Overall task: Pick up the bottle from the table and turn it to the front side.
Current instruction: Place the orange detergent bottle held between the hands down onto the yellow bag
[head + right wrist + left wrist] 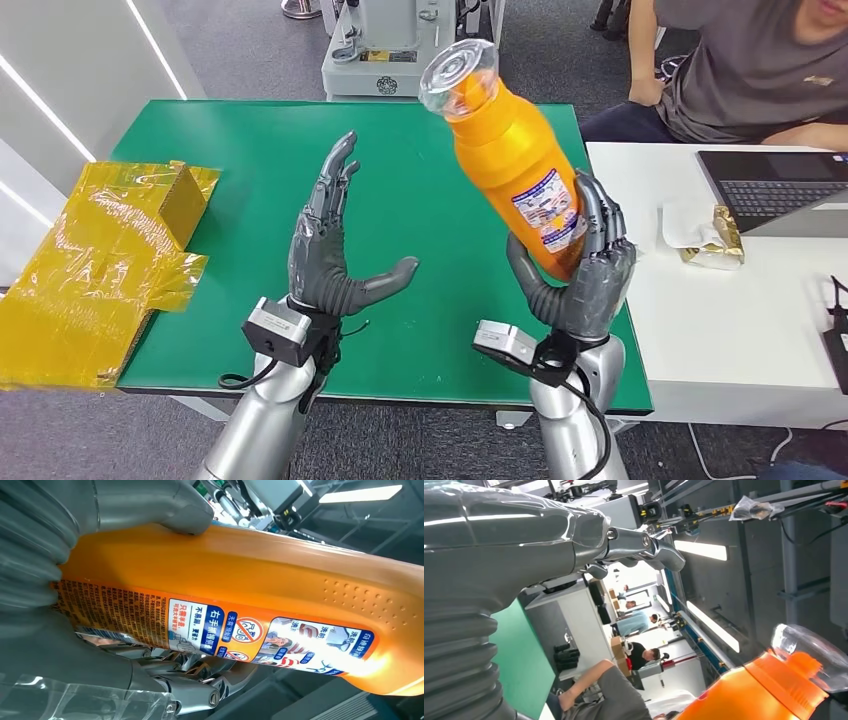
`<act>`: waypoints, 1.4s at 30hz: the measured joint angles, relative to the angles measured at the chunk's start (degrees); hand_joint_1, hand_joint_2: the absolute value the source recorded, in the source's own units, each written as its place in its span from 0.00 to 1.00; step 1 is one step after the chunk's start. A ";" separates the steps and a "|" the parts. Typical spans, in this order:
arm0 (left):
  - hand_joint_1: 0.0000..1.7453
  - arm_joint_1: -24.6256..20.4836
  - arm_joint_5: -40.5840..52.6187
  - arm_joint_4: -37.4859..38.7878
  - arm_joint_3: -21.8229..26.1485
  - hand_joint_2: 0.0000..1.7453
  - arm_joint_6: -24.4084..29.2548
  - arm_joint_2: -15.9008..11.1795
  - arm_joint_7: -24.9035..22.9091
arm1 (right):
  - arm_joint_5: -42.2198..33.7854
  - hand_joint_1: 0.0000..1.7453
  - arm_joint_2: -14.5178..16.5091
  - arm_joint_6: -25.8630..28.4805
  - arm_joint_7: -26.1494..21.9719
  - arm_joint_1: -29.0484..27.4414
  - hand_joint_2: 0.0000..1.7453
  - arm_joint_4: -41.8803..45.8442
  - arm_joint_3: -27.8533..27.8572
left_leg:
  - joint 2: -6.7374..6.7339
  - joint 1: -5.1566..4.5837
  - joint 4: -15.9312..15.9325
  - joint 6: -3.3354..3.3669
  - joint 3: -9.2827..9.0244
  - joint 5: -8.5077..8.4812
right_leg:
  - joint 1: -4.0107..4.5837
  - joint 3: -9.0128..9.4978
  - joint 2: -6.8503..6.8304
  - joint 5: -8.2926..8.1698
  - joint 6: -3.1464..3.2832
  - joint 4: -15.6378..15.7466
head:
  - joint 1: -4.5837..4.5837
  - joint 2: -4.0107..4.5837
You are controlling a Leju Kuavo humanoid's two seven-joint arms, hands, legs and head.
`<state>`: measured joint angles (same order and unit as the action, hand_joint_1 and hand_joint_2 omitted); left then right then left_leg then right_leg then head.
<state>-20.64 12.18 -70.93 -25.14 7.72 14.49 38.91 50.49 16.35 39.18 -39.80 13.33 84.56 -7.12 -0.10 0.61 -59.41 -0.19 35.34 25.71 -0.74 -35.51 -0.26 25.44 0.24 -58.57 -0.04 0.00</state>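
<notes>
green table (400,170): ran across the middle
crinkly yellow foil-wrapped box (100,260): sat on its left edge
white desk (740,320): right beside it
dark laptop (775,190): open there
gold-wrapped snack (715,240): just beside the laptop
person in grey shirt (750,70): sitting behind the desk

Green table (250,130), white desk (740,330) beside it, grey floor (240,50), ceiling strip lights (700,550).

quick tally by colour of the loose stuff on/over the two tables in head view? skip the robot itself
Orange: 1, the bottle, held off the table by the right robot hand
Gold/yellow: 2, the foil-wrapped box and the small foil packet
Dark grey: 1, the laptop
White: 1, the tissue under the packet
Black: 1, the device at the white desk's right edge
Total: 6
</notes>
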 joint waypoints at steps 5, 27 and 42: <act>0.00 -0.11 -0.03 0.49 0.00 1.00 0.00 0.29 0.00 | -0.09 1.00 0.00 -0.01 0.00 -0.16 1.00 0.68 0.42 | 0.00 0.00 0.00 0.00 0.00 0.00 | 0.00 0.00 0.00 0.00 0.00 0.00 | 0.00 0.00; 0.00 -2.61 -1.15 0.98 0.00 1.00 -3.75 0.55 -0.58 | -9.30 1.00 -3.14 -0.02 0.02 2.73 1.00 -16.13 -10.58 | -0.01 0.01 0.01 0.00 0.01 0.00 | 0.01 0.00 0.01 0.00 0.00 -0.01 | 0.00 0.00; 0.00 -7.20 -2.99 5.99 1.43 1.00 -3.39 0.81 -0.58 | -14.86 1.00 -5.38 -0.02 0.62 6.98 1.00 -21.67 -19.50 | 0.02 0.01 0.01 -0.01 0.02 0.00 | 0.01 0.00 0.00 0.00 0.01 -0.01 | 0.00 0.00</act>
<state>-27.84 9.19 -64.94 -23.71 4.33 15.30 38.33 35.63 10.97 39.17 -39.18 20.31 62.89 -26.62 -0.09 0.61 -59.40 -0.19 35.36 25.71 -0.74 -35.51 -0.26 25.44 0.24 -58.58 -0.04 0.00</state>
